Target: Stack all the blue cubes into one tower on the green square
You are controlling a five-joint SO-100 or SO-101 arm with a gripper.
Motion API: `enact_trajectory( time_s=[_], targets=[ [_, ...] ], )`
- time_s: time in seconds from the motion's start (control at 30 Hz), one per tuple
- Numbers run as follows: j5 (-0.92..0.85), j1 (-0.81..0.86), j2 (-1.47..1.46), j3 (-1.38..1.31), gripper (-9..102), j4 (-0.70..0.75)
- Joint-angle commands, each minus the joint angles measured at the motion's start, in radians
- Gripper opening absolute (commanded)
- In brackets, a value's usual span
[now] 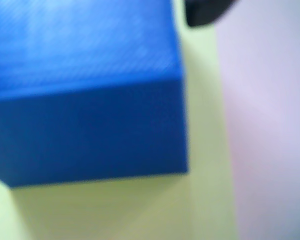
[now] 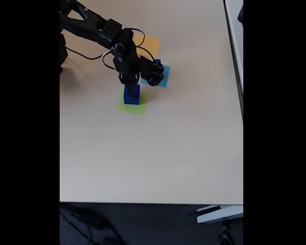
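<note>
Wrist view was taken up by one blue cube (image 1: 85,95), blurred from being so close, sitting on the green square (image 1: 140,210) with pale counter (image 1: 270,125) off to the right and a dark tip of the hand at the top edge. From the fixed view the picture made more sense: the arm (image 2: 97,28) reached in from the far left corner and bent down over the green square (image 2: 132,106), and the hand (image 2: 127,84) hung right at the top of a blue cube (image 2: 131,94) standing upright there, a sensible base for a tower. It looked taller than a single cube, so perhaps two were already stacked, but the picture was too small for me to be sure. The hand had let go of the cube.

Just to the right and a little farther off lay a light-blue square (image 2: 160,79), with something small and dark blue on it, likely another cube awaiting its turn. An orange square (image 2: 148,43) lay beyond, partly behind the arm and its cable.
</note>
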Motion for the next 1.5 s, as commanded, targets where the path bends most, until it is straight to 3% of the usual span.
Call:
enact_trajectory(
  time_s=[0.0, 0.5, 1.07, 1.47],
  targets=[
    [0.0, 0.014, 0.012, -0.055, 32, -0.011],
    [-0.025, 0.009, -0.002, -0.072, 38, -0.04],
    [-0.026, -0.074, 0.005, -0.264, 38, -0.046],
    [0.0, -0.141, 0.129, -0.21, 36, -0.038]
  ],
)
